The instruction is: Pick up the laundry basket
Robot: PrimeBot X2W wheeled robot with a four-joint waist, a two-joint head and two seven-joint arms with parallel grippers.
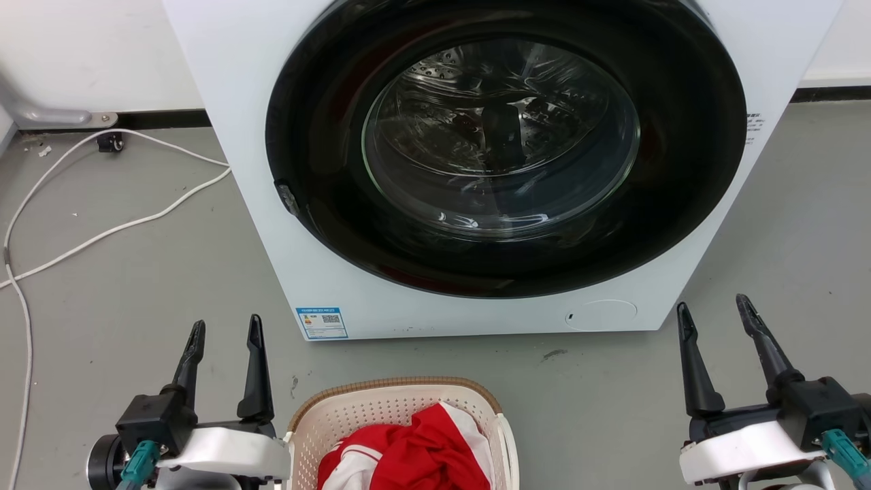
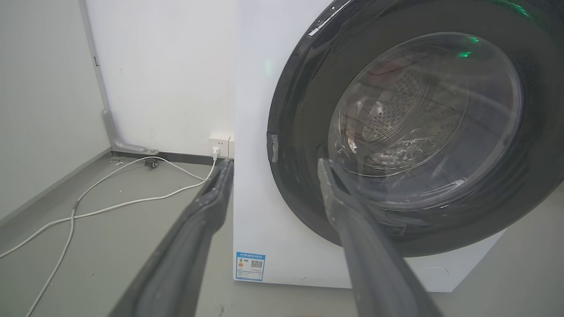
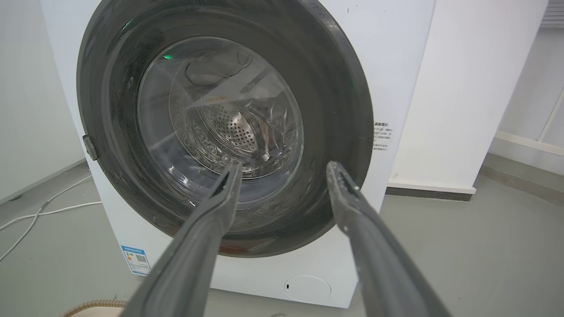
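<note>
Big white washer [image 1: 231, 102] sat straight ahead, its round dark door [image 1: 500, 136] facing the robot. A white cable [image 1: 102, 235] snaked across the grey floor [image 1: 136, 306] off to the left. The laundry basket [image 1: 388, 405] was on the floor just short of the washer, down between the two arms, with red and white clothes [image 1: 422, 452] piled in it. Left end effector [image 1: 226, 325] hung just beside the basket's left side, fingers spread apart, gripping nothing and pointing toward the washer. Right end effector [image 1: 712, 304] sat well off to the basket's right, also spread wide and empty.
</note>
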